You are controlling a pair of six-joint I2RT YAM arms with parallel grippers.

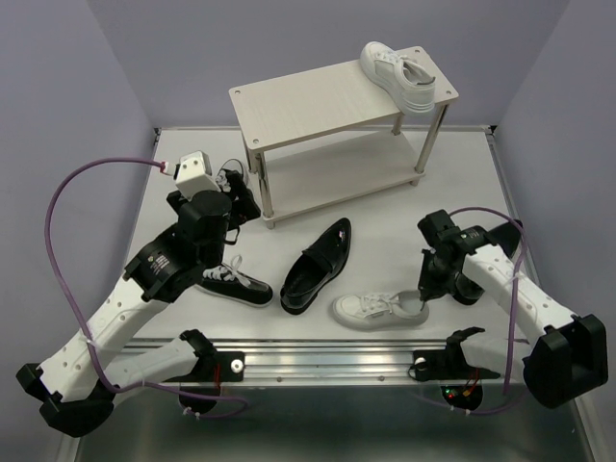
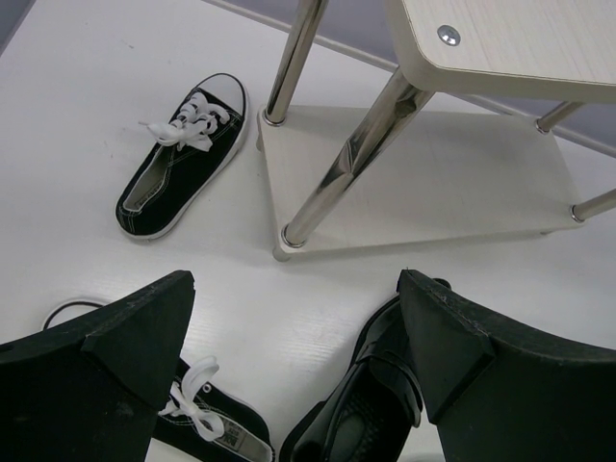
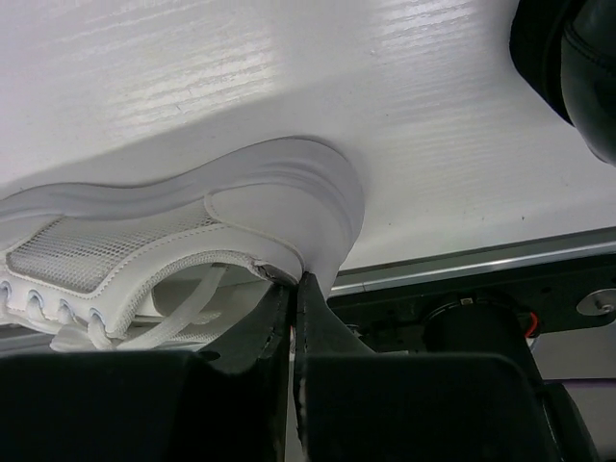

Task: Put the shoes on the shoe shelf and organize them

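At table front, white sneaker crosswise — toe left, right gripper pinching its heel

The white sneaker between the right gripper's black jaws has fine mesh patterning on its side. Ahead of the left gripper's black jaws, a black canvas sneaker has white laces and sole; by them sits a glossy black loafer. The shelf beyond is pale wood-grain with silver legs.
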